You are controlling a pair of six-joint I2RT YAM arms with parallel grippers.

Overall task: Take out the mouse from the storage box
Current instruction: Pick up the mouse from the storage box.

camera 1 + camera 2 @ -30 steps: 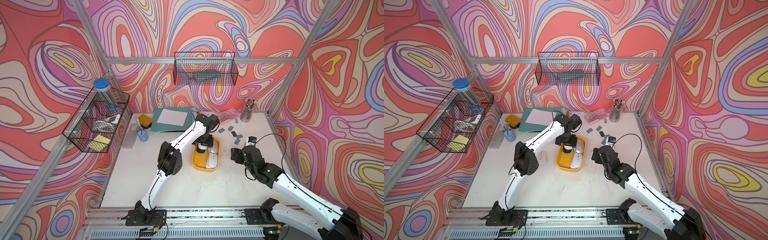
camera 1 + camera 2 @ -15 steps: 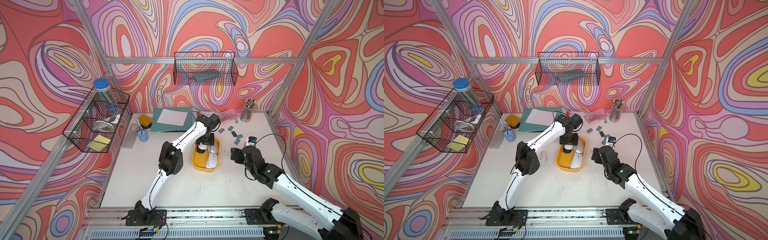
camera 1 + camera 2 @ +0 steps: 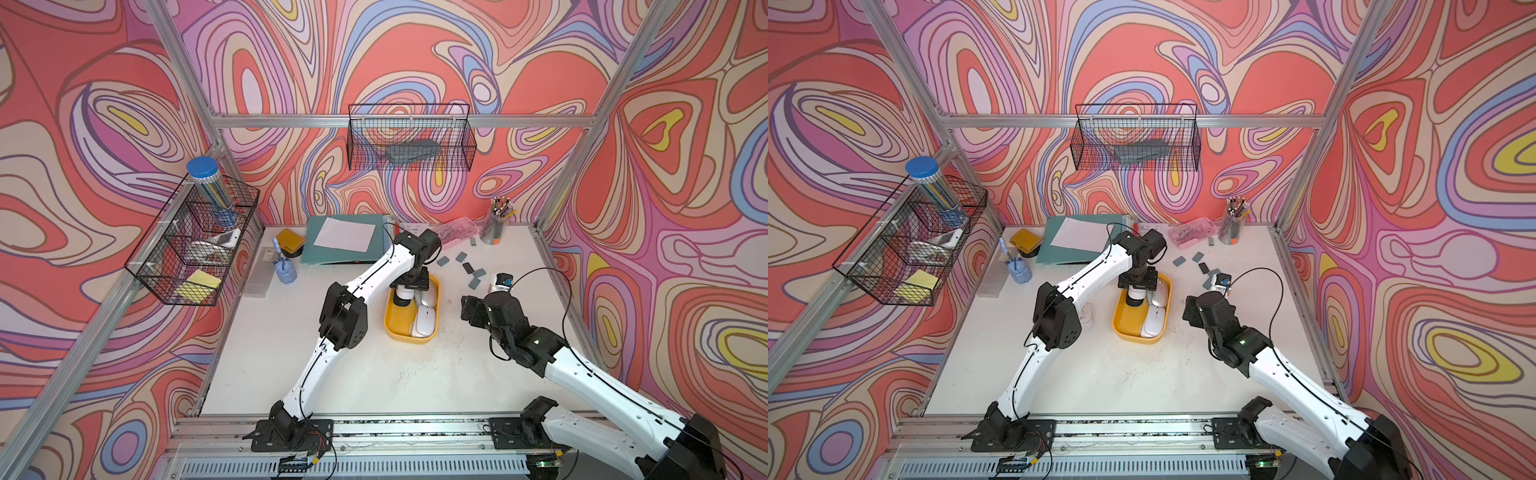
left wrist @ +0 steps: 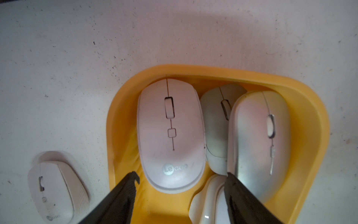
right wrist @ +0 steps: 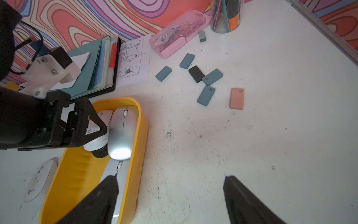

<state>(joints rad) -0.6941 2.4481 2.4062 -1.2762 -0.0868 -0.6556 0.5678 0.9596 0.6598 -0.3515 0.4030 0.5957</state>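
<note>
Your left hand (image 4: 181, 176) is down in the storage box (image 4: 314, 124), jaws spread astride the rear of the white mouse (image 4: 170, 126), no contact visible. That mouse lies flat in the box among other mice (image 4: 259, 135); a stray mouse (image 4: 51, 192) sits on the surface (image 4: 77, 58) just outside. Your right hand (image 5: 170, 178) hangs spread beside the box.

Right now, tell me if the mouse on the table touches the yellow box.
Apart: the left wrist view shows bare table between that mouse and the storage box wall.
</note>
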